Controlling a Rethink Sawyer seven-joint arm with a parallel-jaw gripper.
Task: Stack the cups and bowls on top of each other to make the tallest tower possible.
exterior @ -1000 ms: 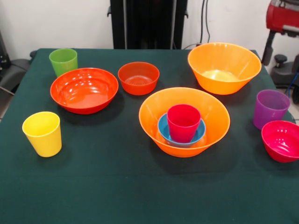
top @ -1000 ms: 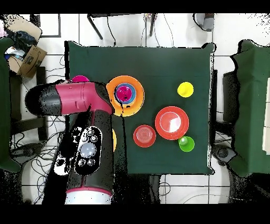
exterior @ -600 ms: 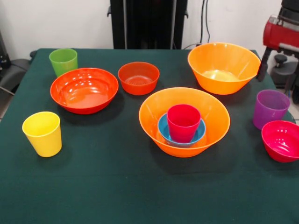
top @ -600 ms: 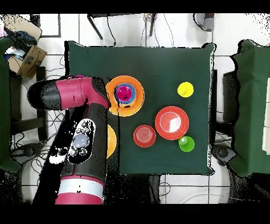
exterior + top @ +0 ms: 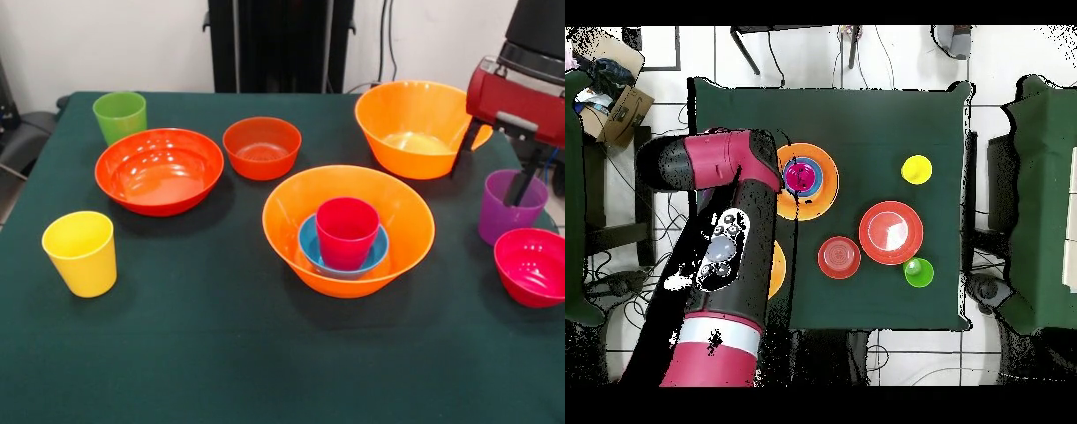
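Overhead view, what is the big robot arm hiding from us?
Small purple plastic cup: overhead view, hidden under the red and black arm.
Small magenta plastic bowl: overhead view, hidden by the arm too.
Empty large orange plastic bowl: overhead view, arm leaves only a sliver.
Claw: overhead, under arm.

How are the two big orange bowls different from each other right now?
The near orange bowl holds a blue bowl with a crimson cup standing in it; the far orange bowl holds nothing. The near one sits mid-table, in the open; the far one sits toward the back, with the gripper partly in front of its rim. Both are upright, glossy, and look the same shape.
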